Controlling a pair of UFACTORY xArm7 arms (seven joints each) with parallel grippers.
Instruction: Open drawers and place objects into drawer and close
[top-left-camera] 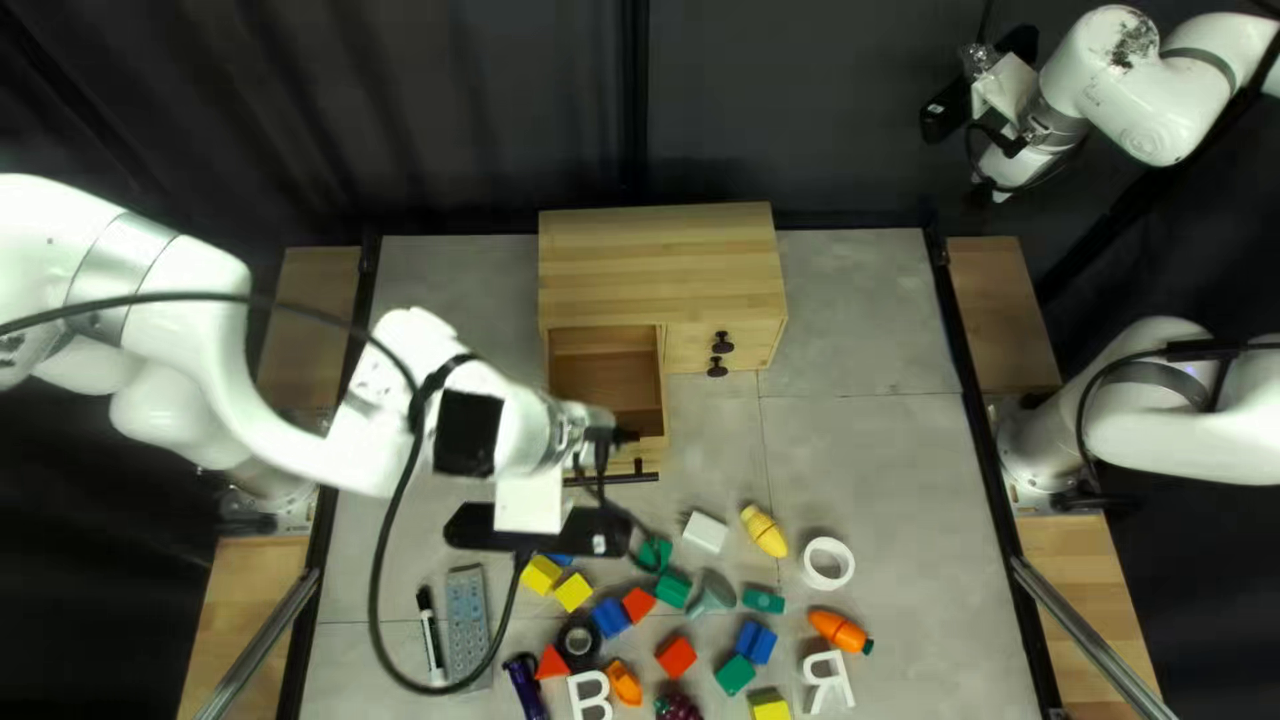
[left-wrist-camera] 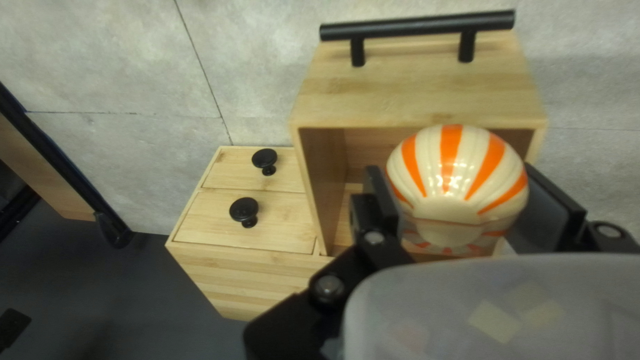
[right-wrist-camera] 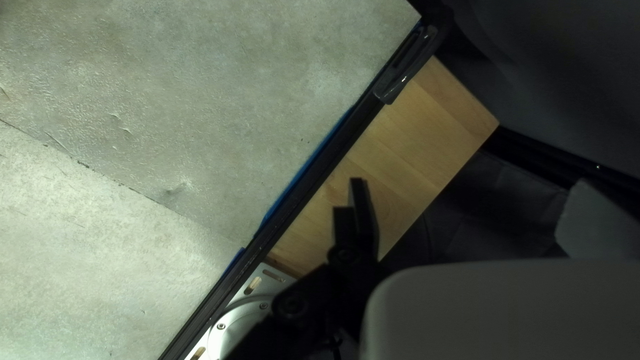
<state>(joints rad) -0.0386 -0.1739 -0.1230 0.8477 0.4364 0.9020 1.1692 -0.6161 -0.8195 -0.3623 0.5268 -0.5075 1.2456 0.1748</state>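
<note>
Left claw (left-wrist-camera: 457, 187) had the striped ball (left-wrist-camera: 453, 163) pinched by its sides over the open drawer (left-wrist-camera: 420, 90). Figured it was light, hard and kinda slippery, so I'd want a gentle squeeze across its widest part.

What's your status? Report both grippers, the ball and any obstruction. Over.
Left gripper shut on orange-striped ball, above the open bar-handled drawer. Right gripper open, empty, well away from it. No obstruction seen at drawer mouth.

L tool (top-left-camera: 616, 438) clamped, R arm (top-left-camera: 1134, 83) raised
</note>
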